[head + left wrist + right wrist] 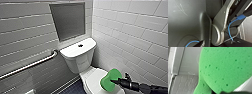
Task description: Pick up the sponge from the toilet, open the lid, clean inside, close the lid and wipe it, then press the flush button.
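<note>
The white toilet [78,58] stands in the corner with its boxy tank against the back wall. Its white lid [92,78] lies down over the bowl. My right gripper [117,81] comes in from the lower right and is shut on the bright green sponge [111,80], holding it just above the lid's right side. The sponge [224,69] looms large in the right wrist view, with the tank and tiled wall behind it. A round flush button [80,45] sits in the middle of the tank cover. My left gripper is open.
A metal grab bar [30,65] slants along the left tiled wall. A grey recessed panel [68,21] is set above the tank. White tiles [135,37] close off the right side, close to the toilet. Dark floor [73,88] shows left of the bowl.
</note>
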Robot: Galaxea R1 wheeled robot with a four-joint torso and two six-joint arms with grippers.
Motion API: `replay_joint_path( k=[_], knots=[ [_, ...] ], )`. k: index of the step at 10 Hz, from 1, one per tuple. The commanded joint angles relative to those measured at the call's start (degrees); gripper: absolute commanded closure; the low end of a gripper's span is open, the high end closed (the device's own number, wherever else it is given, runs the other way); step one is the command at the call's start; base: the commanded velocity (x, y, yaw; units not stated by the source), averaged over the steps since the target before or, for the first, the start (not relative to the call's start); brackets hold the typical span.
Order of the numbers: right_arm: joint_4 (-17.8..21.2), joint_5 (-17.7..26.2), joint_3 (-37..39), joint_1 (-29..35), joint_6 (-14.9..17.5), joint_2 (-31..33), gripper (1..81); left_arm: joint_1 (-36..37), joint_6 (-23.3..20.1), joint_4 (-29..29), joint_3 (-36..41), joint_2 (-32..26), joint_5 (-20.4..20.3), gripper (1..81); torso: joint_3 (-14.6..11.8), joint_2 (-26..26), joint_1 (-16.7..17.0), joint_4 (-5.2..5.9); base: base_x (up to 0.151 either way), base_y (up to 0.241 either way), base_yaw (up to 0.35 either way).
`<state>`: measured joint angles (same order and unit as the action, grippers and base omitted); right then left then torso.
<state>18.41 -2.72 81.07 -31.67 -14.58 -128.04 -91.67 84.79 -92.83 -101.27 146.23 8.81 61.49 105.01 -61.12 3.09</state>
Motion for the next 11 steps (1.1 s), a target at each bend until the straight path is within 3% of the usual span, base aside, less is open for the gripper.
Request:
replay_joint_path(
  k=[1, 3, 6, 8, 10, 11],
  knots=[
    [3.92, 5.62, 5.49, 11.75, -0.19, -2.69, 81.1, -0.48, 0.20, -0.60, 0.98, -0.93, 1.21, 1.0, 0.00, -0.02, 0.00, 0.00, 0.000, 0.000, 0.000],
    [6.55, 6.94, 13.23, 13.95, -0.19, -8.23, 81.1, -0.92, 0.29, -0.51, 0.55, -0.67, 1.21, 1.0, 0.05, -0.06, -0.02, 0.00, 0.000, 0.000, 0.000],
    [16.47, 8.85, 28.14, 16.23, -1.41, -16.73, 81.1, -1.36, 0.38, -0.51, -0.69, 0.47, 1.21, 1.0, 0.05, -0.04, -0.02, 0.00, 0.000, 0.000, 0.000],
    [18.68, 13.26, 38.98, 17.29, -2.12, -21.41, 81.1, -1.54, 0.38, -0.51, -0.69, 0.56, 1.21, 1.0, 0.07, -0.04, -0.02, 0.00, 0.000, 0.000, 0.000],
    [19.30, 15.71, 50.96, 17.47, -6.74, -27.79, 81.1, -1.71, 0.38, -0.42, -0.69, 0.65, 1.21, 1.0, 0.07, -0.04, -0.02, 0.00, 0.000, 0.000, 0.000],
    [19.13, 17.91, 55.82, 17.73, -7.56, -31.58, 81.1, -1.71, 0.38, -0.42, -0.69, 0.92, 1.21, 1.0, 0.07, -0.04, -0.02, 0.00, 0.000, 0.000, 0.000]
  ],
)
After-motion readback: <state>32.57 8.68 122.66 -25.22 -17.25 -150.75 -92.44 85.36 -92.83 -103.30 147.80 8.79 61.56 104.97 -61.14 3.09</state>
